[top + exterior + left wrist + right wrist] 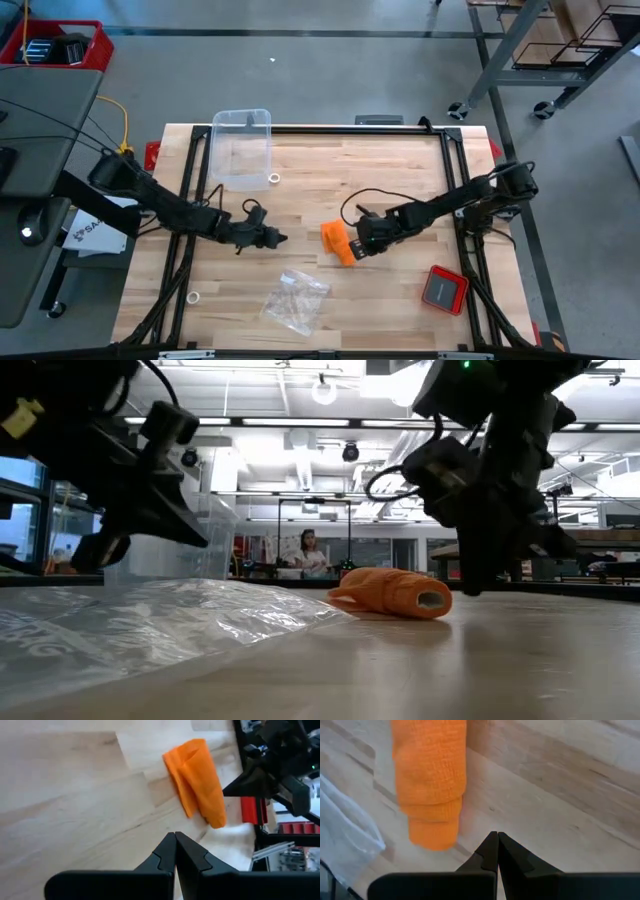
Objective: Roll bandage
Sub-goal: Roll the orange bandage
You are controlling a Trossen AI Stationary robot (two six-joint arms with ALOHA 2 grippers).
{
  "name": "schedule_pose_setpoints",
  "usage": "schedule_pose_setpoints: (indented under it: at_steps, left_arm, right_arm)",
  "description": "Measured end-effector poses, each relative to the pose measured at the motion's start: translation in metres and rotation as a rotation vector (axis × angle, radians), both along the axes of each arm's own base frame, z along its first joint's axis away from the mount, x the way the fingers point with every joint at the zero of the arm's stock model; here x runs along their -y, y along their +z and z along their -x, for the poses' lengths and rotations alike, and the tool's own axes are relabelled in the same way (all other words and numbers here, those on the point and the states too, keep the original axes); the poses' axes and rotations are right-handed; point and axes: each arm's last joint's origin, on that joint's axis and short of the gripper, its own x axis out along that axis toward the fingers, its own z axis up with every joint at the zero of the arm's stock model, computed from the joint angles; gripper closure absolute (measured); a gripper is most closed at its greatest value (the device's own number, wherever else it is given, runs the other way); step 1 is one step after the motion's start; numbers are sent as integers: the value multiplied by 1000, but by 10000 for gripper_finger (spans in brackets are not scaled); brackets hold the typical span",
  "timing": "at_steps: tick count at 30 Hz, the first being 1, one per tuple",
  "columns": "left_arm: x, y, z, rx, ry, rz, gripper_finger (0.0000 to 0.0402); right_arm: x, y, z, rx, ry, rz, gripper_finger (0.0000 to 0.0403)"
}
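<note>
Lighting: bright, even, from ceiling strip lamps (300,422) overhead in the low view. Shadows: soft, short, beneath the arms. Glare: white sheen on the crinkled clear plastic bag (150,622). Focus: pale wooden desk (480,670) foreground blurred; both wrist views slightly soft.

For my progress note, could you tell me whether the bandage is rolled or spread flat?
Rolled: the bandage lies as a stubby roll, layered end visible.

light wood plank tabletop (400,180), black frame at edges. orange bandage (339,242) rolled, near centre. clear plastic bin (241,148) at 11 o'clock. crumpled clear bag (296,299) at 6 o'clock. red square device (444,289) at 4 o'clock.
</note>
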Motion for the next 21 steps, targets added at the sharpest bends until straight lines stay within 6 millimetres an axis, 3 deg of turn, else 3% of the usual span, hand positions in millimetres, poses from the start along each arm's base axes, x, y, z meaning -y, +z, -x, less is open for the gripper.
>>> schedule_pose_setpoints:
  at_steps: [11, 16, 21]
  left_arm:
    - [2, -7, -7, 18, -20, 59, 401]
    - [4, -7, -6, 16, -28, 65, 401]
    - [8, -8, -5, 5, -45, 62, 402]
  right_arm:
    - [0, -28, -16, 28, -64, 27, 403]
    - [-2, -21, -23, 89, -78, 31, 403]
    - [-3, -2, -43, 209, -69, 69, 403]
